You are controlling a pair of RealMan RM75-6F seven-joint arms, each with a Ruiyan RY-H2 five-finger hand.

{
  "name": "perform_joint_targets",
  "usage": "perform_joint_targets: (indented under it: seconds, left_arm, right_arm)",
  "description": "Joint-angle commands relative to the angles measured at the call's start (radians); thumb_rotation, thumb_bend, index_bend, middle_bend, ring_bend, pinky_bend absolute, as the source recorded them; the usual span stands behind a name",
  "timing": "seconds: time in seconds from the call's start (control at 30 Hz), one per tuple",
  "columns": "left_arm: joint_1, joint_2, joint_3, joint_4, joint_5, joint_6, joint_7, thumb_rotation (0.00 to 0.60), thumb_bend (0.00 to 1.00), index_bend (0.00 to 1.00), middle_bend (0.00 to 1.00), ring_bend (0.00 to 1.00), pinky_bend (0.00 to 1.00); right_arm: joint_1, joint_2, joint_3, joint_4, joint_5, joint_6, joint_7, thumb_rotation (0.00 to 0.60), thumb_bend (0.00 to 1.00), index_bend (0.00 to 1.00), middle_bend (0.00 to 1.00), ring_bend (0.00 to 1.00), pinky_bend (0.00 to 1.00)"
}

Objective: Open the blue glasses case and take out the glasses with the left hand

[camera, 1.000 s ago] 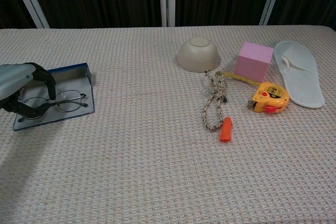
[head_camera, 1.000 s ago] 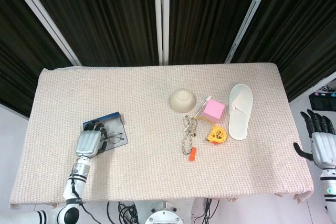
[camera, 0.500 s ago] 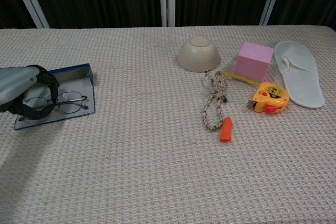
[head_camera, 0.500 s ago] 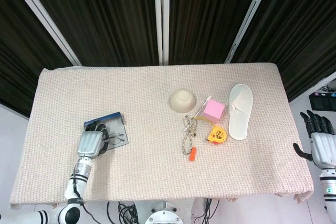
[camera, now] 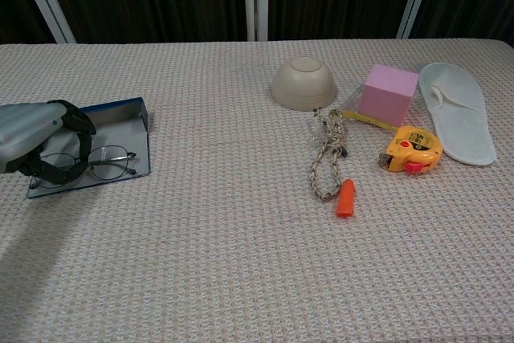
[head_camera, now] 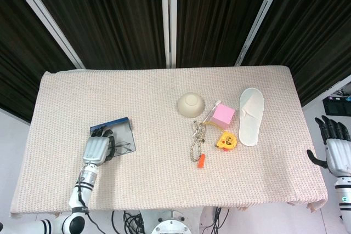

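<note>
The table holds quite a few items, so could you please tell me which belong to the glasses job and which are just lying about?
Belongs to the job:
- blue glasses case, lying open
- glasses, inside it
- left hand, fingers on the glasses

Just lying about:
- upturned bowl
- pink block
- white slipper
- yellow tape measure
- rope
- orange piece
- right hand, off the table

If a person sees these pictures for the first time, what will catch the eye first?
Probably the left hand at the table's left side, its fingers curled over the glasses lying in the open blue glasses case. Next, the bright pink block and yellow tape measure at the right.
</note>
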Motion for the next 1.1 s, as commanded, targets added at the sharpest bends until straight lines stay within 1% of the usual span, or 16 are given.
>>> perform_joint_targets:
  seconds: [0.03, 0.1, 0.27, 0.43, 0.9, 1.1]
  left_arm:
    - [0.002, -0.001, 0.0, 0.0, -0.002, -0.002, 0.002, 0.6, 0.42, 0.62, 0.24, 0.07, 0.18]
    - [0.003, -0.001, -0.001, -0.002, 0.0, 0.002, 0.003, 0.6, 0.42, 0.64, 0.24, 0.08, 0.19]
    - [0.01, 0.003, -0.001, -0.014, 0.018, 0.019, 0.0, 0.6, 0.43, 0.75, 0.28, 0.1, 0.21]
    - [0.026, 0.024, 0.011, -0.05, 0.054, 0.043, -0.017, 0.6, 0.43, 0.8, 0.32, 0.12, 0.21]
    - [0.073, 0.092, 0.039, -0.175, 0.175, 0.135, -0.039, 0.6, 0.43, 0.83, 0.33, 0.13, 0.22]
    - [0.09, 0.126, 0.077, -0.255, 0.227, 0.148, -0.014, 0.6, 0.43, 0.83, 0.34, 0.14, 0.22]
  right_arm:
    - [0.0, 0.0, 0.0, 0.001, -0.001, 0.0, 0.0, 0.6, 0.24, 0.0, 0.0, 0.0, 0.0]
    - [0.0, 0.0, 0.0, 0.0, -0.002, 0.0, 0.0, 0.6, 0.24, 0.0, 0.0, 0.0, 0.0]
    - [0.001, 0.0, 0.0, -0.001, -0.002, -0.001, -0.001, 0.6, 0.24, 0.0, 0.0, 0.0, 0.0]
    - [0.001, 0.0, 0.001, -0.001, 0.0, 0.0, 0.0, 0.6, 0.24, 0.0, 0.0, 0.0, 0.0]
    - [0.002, 0.002, 0.001, -0.011, -0.007, 0.004, -0.009, 0.6, 0.24, 0.0, 0.0, 0.0, 0.0]
    - [0.002, 0.003, 0.001, -0.014, -0.008, 0.007, -0.009, 0.6, 0.23, 0.0, 0.0, 0.0, 0.0]
